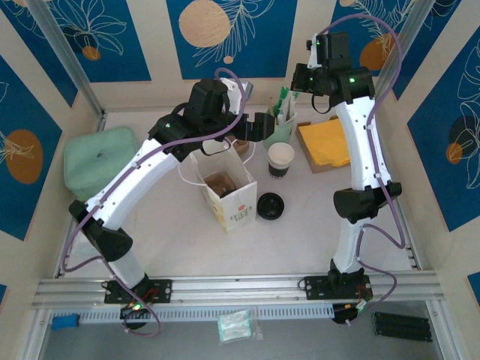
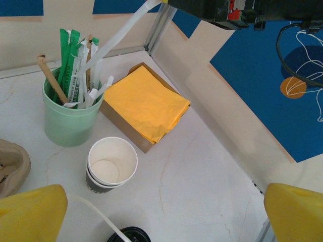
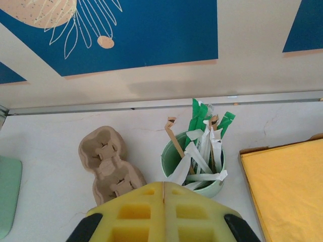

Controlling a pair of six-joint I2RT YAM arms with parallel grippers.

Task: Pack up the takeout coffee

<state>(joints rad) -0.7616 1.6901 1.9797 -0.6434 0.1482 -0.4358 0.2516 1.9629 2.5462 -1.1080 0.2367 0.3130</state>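
The takeout coffee (image 1: 281,160) is an empty paper cup, white above and black below, standing upright mid-table with no lid on it. In the left wrist view the cup (image 2: 112,164) sits left of centre, ahead of my left gripper (image 2: 164,222), whose yellow fingers (image 2: 30,214) stand wide apart with nothing between them. In the top view the left gripper (image 1: 262,126) hovers just left of and behind the cup. My right gripper (image 3: 164,209) is shut on a long white stick, held high over the mint-green cup (image 3: 194,161); the top view has it at the back (image 1: 301,79).
An open paper bag (image 1: 225,191) stands left of the cup, its white handle (image 2: 101,214) crossing the left wrist view. A black lid (image 1: 270,205) lies in front. Yellow napkins in a box (image 1: 326,142) sit right, a cardboard cup carrier (image 3: 108,164) behind, a green pad (image 1: 97,161) far left.
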